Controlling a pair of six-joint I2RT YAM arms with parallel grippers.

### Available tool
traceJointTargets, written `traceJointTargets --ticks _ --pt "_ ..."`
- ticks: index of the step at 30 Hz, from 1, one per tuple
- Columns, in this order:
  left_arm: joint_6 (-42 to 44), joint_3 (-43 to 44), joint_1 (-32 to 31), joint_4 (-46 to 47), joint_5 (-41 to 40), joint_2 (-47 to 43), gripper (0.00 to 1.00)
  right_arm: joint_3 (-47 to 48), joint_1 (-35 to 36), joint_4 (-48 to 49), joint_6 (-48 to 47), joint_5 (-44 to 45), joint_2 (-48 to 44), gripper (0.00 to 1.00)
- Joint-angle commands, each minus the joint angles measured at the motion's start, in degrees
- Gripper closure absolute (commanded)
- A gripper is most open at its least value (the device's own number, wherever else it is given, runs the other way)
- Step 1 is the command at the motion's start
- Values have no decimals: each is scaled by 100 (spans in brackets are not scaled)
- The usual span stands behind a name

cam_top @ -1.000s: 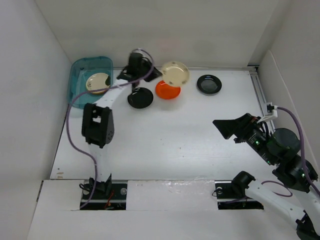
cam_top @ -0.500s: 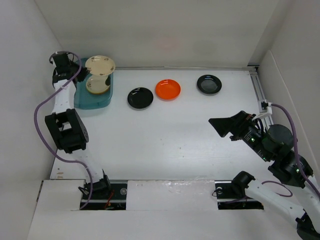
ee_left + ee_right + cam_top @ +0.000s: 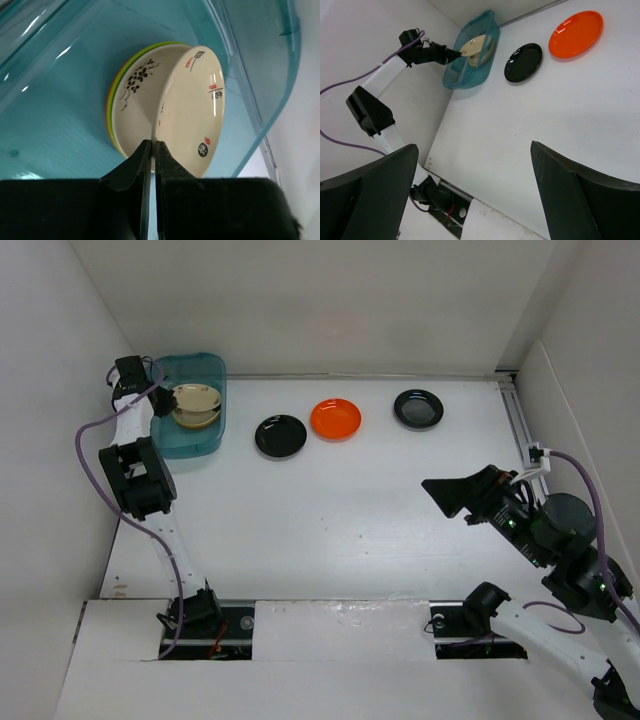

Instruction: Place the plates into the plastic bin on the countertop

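One cream plate [image 3: 195, 100] is clamped by its rim in my left pincer [image 3: 151, 150], tilted inside the far-left bin [image 3: 55, 70].

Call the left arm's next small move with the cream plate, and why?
Probably ease down slightly and open. The left gripper is shut on the rim of a cream plate, held inside the plastic bin right over the stacked plates there; I can't tell if it rests on them yet.

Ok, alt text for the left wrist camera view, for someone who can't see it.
The left gripper pinches the rim of a cream plate, holding it on edge inside the teal plastic bin. Behind it sits a second cream plate stacked on a lime green plate and an orange plate.
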Motion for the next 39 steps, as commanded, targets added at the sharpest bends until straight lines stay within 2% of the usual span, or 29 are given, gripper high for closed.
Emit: traceJointTargets --ticks 1,2,3,4,5,8,11,15,17,18,19,20,22,23,26,27,30,34,39 --pt "-22 -154 37 237 -171 -473 100 219 -26 47 -92 -1 -50 0" --pt "-22 -155 37 238 -171 -474 99 219 -26 99 -92 -1 3 0" --pt "-22 -155 37 186 -171 -474 88 219 -26 99 -92 -80 3 0" --pt "-22 -155 37 185 -118 -552 73 219 -26 152 -92 -80 3 0" --pt "-22 -155 37 185 -118 -675 41 219 -26 152 -92 -80 55 0" --pt "31 -155 -15 342 -118 -1270 1 219 -26 205 -92 -160 56 0" --pt "215 -295 -165 720 -40 -1800 0 167 -26 205 -92 -160 56 0" --pt "215 -707 -445 1046 610 -2616 0 114 -26 327 -92 -90 126 0" --pt "215 -1128 -936 1047 577 -2890 0 114 -26 406 -92 -89 126 0" --pt "215 -1382 -1164 1203 498 -3056 0 114 -26 468 -92 -37 213 0" --pt "215 -1655 -1663 1274 236 -3380 0 114 -26 469 -92 -37 284 0" --pt "111 -2267 -1929 1397 77 -3540 0 61 -26 529 -92 -37 284 0" --pt "-222 -2894 -2395 1678 -344 -3900 0 61 -26 583 -92 -37 346 0" --pt "-346 -3558 -2771 1862 -407 -4006 0 61 -26 635 -92 -97 346 0" --pt "-1057 -4581 -3213 2495 -898 -4322 0 8 -26 636 -92 -212 346 0" --pt "-1250 -5185 -3449 2610 -1022 -4376 0 -44 -26 636 -92 -265 346 0" --pt "-1777 -5987 -3784 3076 -1382 -4429 0 -106 -26 636 -40 -335 232 0" --pt "-2165 -6376 -3909 3446 -1551 -4149 0 -220 -26 636 -40 -467 118 0" --pt "-2421 -6377 -3909 3692 -1822 -3508 0 -273 -26 636 -40 -467 4 0"
